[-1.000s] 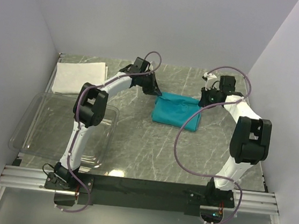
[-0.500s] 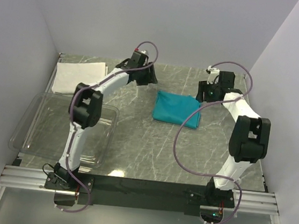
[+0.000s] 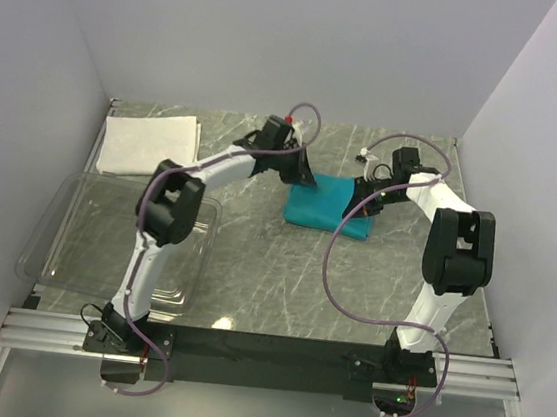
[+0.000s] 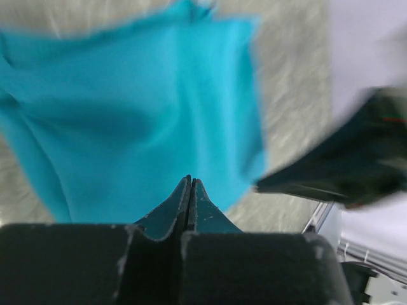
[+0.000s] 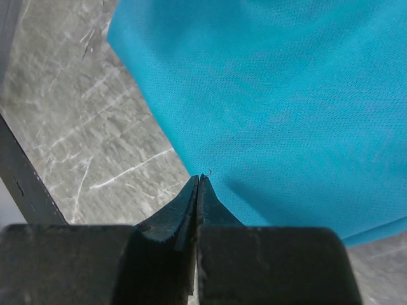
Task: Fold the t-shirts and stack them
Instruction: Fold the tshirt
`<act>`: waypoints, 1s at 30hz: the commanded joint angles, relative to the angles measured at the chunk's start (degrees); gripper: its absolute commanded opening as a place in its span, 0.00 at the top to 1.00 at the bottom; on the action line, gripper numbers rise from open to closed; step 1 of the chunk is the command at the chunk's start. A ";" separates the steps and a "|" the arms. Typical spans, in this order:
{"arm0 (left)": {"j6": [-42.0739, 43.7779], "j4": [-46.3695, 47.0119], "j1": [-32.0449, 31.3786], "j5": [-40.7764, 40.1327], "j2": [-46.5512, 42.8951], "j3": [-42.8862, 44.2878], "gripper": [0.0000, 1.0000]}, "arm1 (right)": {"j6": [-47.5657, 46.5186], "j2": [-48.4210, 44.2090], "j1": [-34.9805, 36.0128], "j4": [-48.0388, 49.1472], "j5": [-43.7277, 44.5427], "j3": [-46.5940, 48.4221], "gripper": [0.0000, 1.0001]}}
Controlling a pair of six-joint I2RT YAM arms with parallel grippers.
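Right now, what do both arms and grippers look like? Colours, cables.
Left arm and right arm: white links, bulky black joint housings, a purple cable looping along each. Left gripper and right gripper: black, two tapered pointed fingers, pale scuff specks on the housing.

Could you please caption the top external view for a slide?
Left gripper and right gripper, both closed, at opposite ends of the teal t-shirt; white t-shirt, clear bin at left.

The teal t-shirt [image 5: 286, 95] is soft, matt cloth with a fine knit grain, and the white t-shirt [image 3: 148, 143] at far left looks like matt cloth too. The worktop [image 3: 280, 279] is smooth, grey and marble-veined. The bin [image 3: 73, 246] is clear glossy plastic.
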 commanded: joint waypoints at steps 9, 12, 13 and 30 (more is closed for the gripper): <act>-6.18 -2.56 1.08 -5.72 13.44 12.62 0.99 | 5.46 3.87 1.19 2.53 6.43 -0.56 1.00; -8.56 0.59 2.39 -5.47 13.45 11.04 0.99 | 5.91 4.75 1.27 2.44 8.81 -0.56 1.00; -9.52 1.47 2.57 -4.50 13.27 10.17 0.99 | 5.91 5.01 1.27 2.36 9.25 -0.56 1.00; -13.75 0.00 4.33 -10.54 17.05 15.78 0.86 | 4.50 4.58 1.80 -0.10 10.76 -0.82 1.00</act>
